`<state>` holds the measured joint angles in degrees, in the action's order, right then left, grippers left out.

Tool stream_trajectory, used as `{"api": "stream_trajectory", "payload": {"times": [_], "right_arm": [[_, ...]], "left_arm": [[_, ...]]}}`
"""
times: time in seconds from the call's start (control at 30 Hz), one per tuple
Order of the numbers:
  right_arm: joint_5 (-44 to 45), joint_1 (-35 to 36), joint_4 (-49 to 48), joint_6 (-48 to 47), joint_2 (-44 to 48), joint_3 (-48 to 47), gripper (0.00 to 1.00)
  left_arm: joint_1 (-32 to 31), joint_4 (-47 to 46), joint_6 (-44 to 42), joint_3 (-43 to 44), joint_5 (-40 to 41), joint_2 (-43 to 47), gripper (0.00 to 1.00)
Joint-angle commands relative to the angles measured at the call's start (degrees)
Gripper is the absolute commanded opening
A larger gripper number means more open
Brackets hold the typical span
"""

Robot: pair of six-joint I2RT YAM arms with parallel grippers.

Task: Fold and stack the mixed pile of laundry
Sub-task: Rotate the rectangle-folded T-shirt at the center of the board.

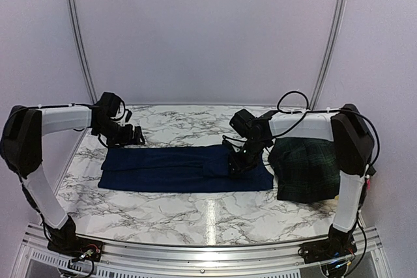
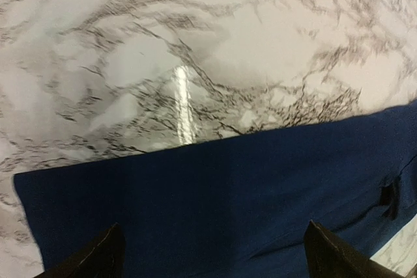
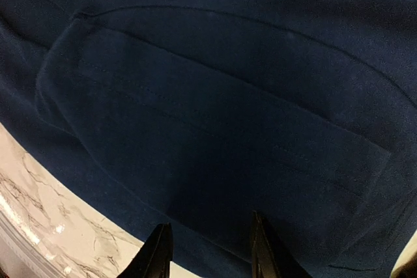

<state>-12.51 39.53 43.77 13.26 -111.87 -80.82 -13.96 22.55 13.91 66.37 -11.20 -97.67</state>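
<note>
Cloth (image 1: 186, 168) in navy lies flat on table (image 1: 195, 216) beside plaid garment (image 1: 306, 170).

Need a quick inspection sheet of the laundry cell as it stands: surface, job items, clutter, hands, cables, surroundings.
Surface: marble table, glossy, one glare streak, no spills seen.
Job's things: navy cloth spread flat mid-table; plaid garment folded at the right, next to the cloth's right end; cannot tell if they touch.
Clutter: nothing seen.
Hands: left hand open, over the cloth's far left edge, holding nothing. Right hand low over the cloth's right end, fingers a little apart, nothing seen between them.
Cables: black cables loop above the right arm, off the cloth.
Surroundings: plain pale walls, two curved metal rails.
</note>
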Motion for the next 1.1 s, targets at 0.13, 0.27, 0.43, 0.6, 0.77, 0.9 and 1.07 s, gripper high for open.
{"api": "stream_trajectory", "payload": {"times": [0.13, 0.27, 0.43, 0.6, 0.77, 0.9, 1.07], "right_arm": [[4.8, -1.4, -2.5, 2.7, -5.3, -1.0, 0.35], [7.6, -4.4, -2.3, 0.1, -11.6, -6.3, 0.35], [10.2, -6.7, -1.0, -4.6, -21.5, -23.5, 0.35], [15.5, -7.0, 6.8, -8.0, -33.3, -51.0, 0.38], [18.6, -8.7, 7.1, -7.1, -27.7, -50.1, 0.44], [15.4, -8.8, 0.3, -5.6, -17.4, -35.6, 0.48], [7.7, -8.8, -2.7, -2.7, -13.0, -29.6, 0.48]], "left_arm": [[-3.1, 2.8, -0.1, -1.6, 9.7, -7.0, 0.98], [-1.3, 4.0, 2.6, -4.9, 12.5, -6.5, 0.99], [-1.5, 4.5, 3.5, -10.8, 11.6, -5.0, 0.99], [-11.3, 6.2, 2.1, -13.6, 12.4, -0.5, 0.99], [-15.9, 8.8, 5.1, -12.9, 15.0, 9.5, 0.99], [-15.9, 8.6, 5.5, -9.6, 22.5, 15.3, 0.99], [-15.9, 8.6, -1.4, -3.9, 19.9, 11.7, 0.99]]}}
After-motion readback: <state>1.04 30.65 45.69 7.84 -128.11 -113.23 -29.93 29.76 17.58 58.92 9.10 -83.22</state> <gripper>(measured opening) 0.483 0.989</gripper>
